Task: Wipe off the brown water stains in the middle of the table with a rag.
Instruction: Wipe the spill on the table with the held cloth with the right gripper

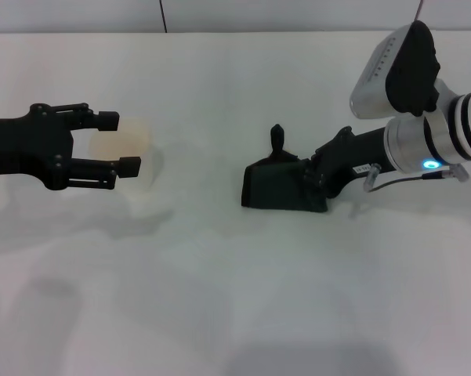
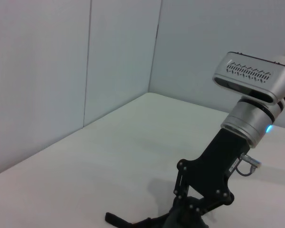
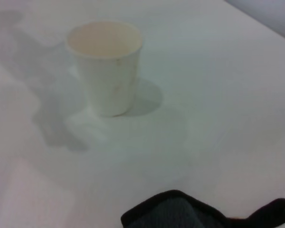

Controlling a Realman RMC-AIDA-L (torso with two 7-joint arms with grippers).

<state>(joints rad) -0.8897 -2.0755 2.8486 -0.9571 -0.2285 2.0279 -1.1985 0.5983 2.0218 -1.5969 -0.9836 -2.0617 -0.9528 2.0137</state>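
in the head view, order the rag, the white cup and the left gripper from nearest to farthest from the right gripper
1. Rag: mid-table, pressed under the right gripper.
2. White cup: toward the robot's left, standing apart on the table.
3. Left gripper: farthest left, jaws open above the cup.

White cup (image 3: 105,66) upright on table (image 3: 227,95); dark rag (image 3: 180,213) near, apart; faint sheen between, possibly moisture.

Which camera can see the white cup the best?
The right wrist view: the white cup stands whole and upright on the table, nothing blocking it. In the head view the left gripper partly covers the cup. The left wrist view doesn't show it.
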